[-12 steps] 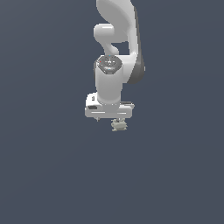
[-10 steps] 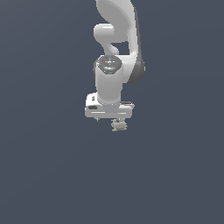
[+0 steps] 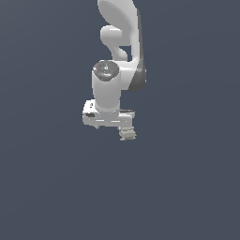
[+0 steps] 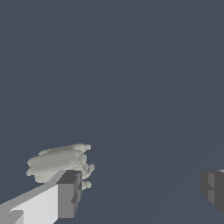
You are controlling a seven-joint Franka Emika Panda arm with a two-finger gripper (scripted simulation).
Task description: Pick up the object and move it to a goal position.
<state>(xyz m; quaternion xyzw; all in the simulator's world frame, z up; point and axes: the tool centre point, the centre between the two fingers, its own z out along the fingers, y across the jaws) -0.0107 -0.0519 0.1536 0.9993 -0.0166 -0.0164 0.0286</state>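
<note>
The object (image 3: pixel 127 135) is a tiny pale beige-grey knobbly lump, just under the end of the gripper's hand on the exterior view's right. My gripper (image 3: pixel 111 127) hangs from the white arm, pointing down. In the wrist view the two fingers (image 4: pixel 68 194) stand far apart, so the gripper (image 4: pixel 142 190) is open. The object (image 4: pixel 59 161) lies right at the tip of one finger, not between the two. I cannot tell whether it touches that finger. The space between the fingers is empty.
The white arm (image 3: pixel 119 51) rises out of the top of the exterior view. All around is a plain dark blue-grey surface (image 3: pixel 187 187) with no other objects or edges in view.
The arm and hand have shifted toward the exterior view's left. The object has stayed where it was, so it now sits under the hand's right end instead of a little in from that end.
</note>
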